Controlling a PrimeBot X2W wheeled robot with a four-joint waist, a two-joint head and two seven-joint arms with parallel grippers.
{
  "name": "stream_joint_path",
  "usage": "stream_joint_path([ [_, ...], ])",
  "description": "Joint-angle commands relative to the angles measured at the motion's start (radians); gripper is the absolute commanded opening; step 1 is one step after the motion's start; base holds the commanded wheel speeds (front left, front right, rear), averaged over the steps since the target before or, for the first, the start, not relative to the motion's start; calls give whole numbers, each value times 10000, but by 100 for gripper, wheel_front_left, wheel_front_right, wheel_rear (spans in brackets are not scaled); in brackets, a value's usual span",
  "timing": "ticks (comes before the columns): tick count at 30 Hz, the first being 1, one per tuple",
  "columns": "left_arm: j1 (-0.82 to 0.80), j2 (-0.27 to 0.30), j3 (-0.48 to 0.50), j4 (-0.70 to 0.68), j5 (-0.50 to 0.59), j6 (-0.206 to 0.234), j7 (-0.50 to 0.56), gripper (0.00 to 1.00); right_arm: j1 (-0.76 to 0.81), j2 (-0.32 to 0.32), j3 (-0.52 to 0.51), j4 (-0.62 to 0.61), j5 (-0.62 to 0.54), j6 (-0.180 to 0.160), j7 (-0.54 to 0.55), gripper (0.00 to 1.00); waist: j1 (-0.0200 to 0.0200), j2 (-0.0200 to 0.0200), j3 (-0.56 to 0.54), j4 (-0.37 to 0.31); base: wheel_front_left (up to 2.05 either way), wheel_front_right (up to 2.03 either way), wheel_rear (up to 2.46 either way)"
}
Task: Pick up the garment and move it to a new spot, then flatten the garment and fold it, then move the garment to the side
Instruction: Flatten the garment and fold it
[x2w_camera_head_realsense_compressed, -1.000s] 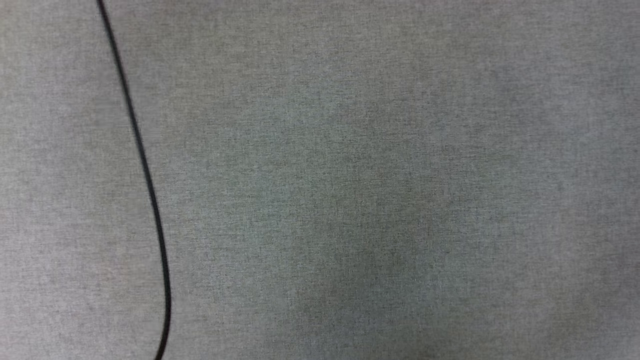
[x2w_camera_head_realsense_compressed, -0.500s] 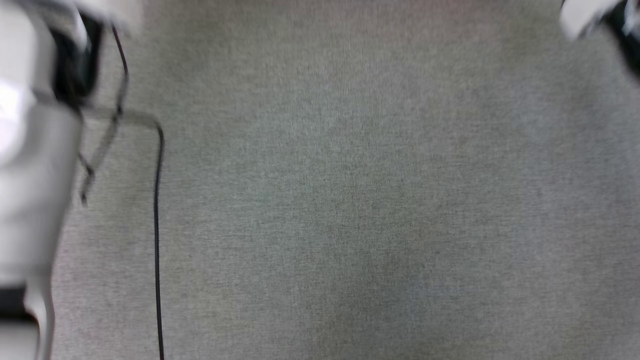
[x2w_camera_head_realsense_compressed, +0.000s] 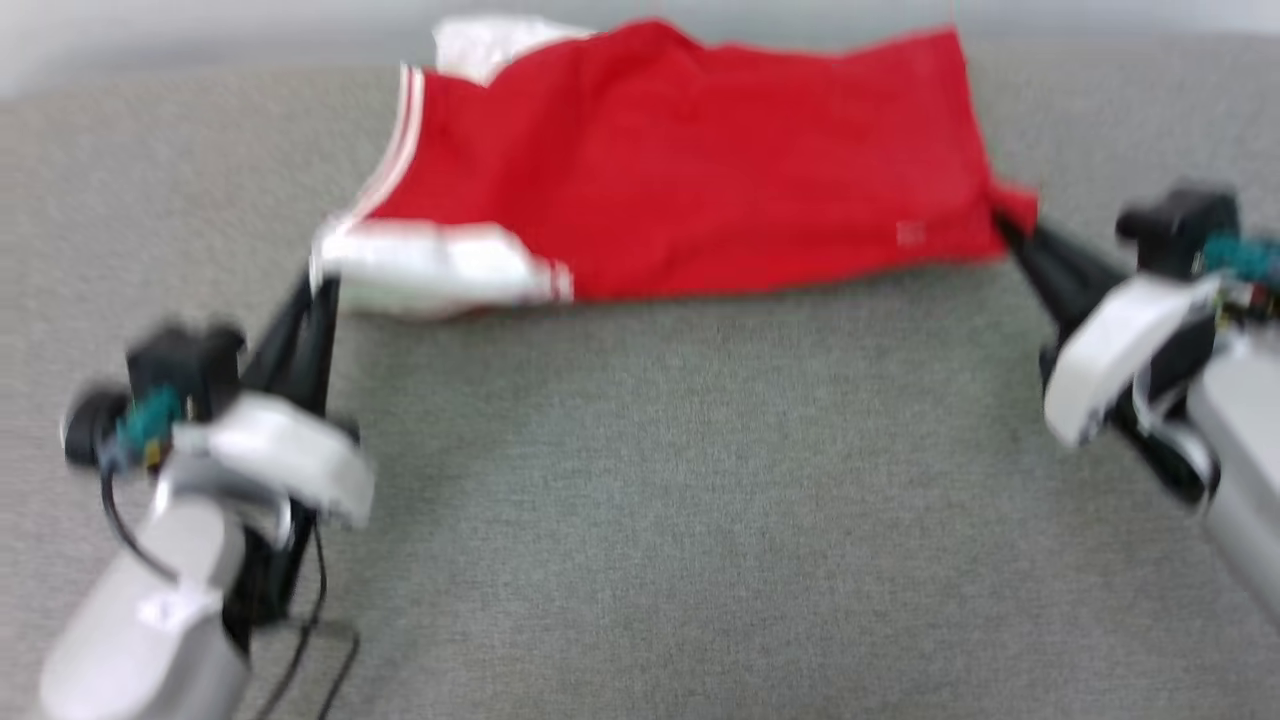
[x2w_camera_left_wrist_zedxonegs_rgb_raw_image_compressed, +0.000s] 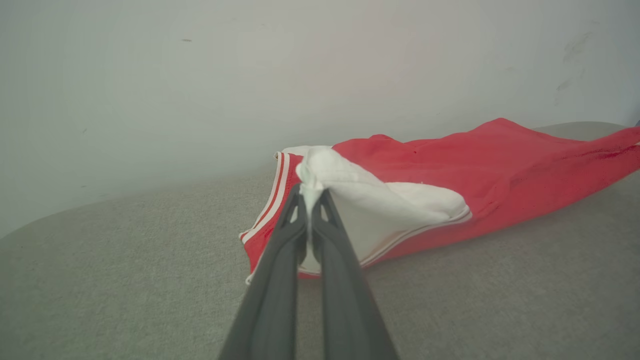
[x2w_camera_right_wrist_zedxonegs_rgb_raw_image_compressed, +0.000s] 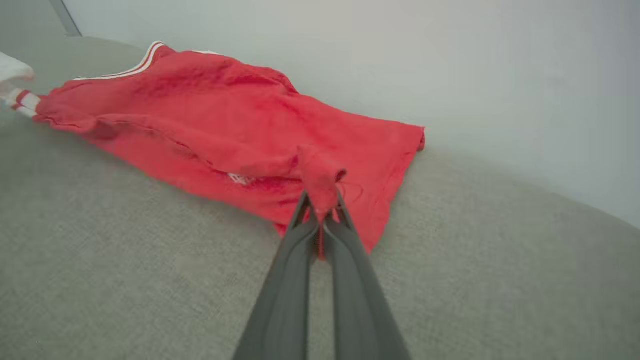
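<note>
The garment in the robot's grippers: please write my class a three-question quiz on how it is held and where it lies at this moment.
1. True or false: the right gripper is open and clear of the garment.
2. Multiple choice: the cloth pinched in the left gripper is A. white, B. black, C. blue.
3. Fill in: most of the garment lies on a ___ fabric-covered surface.

Key: 1 false, it is shut on a bunch of red cloth at the garment's edge; 2 A; 3 grey.
</note>
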Motion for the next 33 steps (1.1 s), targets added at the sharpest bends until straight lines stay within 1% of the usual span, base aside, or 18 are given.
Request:
stream_joint_path([
  [1,635,73,25,-269,-172,123,74,0,539,-107,55,-142,80,-12,27,0,3,-1,-608,64,0,0,0],
  [4,1877,150,-39,-753,-434,384,224,0,1421,-322,118,-387,174,-12,126,0,3,-1,-1039,100,0,0,0],
  [8,3411,13,-114,-1367,-902,723,409,0,2625,-578,113,-780,299,-12,249,0,3,-1,-1572,108,0,0,0],
  [13,5119,-84,-99,-1792,-1534,1063,545,0,4187,-887,-71,-1298,432,-12,420,0,3,-1,-2180,101,0,0,0],
  [15,5715,-96,-122,-1963,-1821,1115,681,0,4850,-1008,-248,-1509,464,-12,467,0,3,-1,-2384,112,0,0,0],
  [19,6663,65,-172,-2308,-2247,1185,1004,0,5989,-1183,-773,-1884,422,-13,600,0,3,-1,-2701,147,0,0,0],
  [23,7460,182,-409,-2606,-2617,1062,1462,0,7098,-1227,-1322,-2188,250,-12,782,0,3,-1,-2931,130,0,0,0],
  [30,8300,369,-694,-2982,-2915,1162,1970,0,8811,-1097,-2593,-2930,-107,-12,1091,0,3,-1,-3131,227,0,0,0],
  [33,8326,442,-698,-3100,-2802,1207,1901,0,9304,-1030,-3119,-3297,-285,-12,1341,0,3,-1,-3144,273,0,0,0],
])
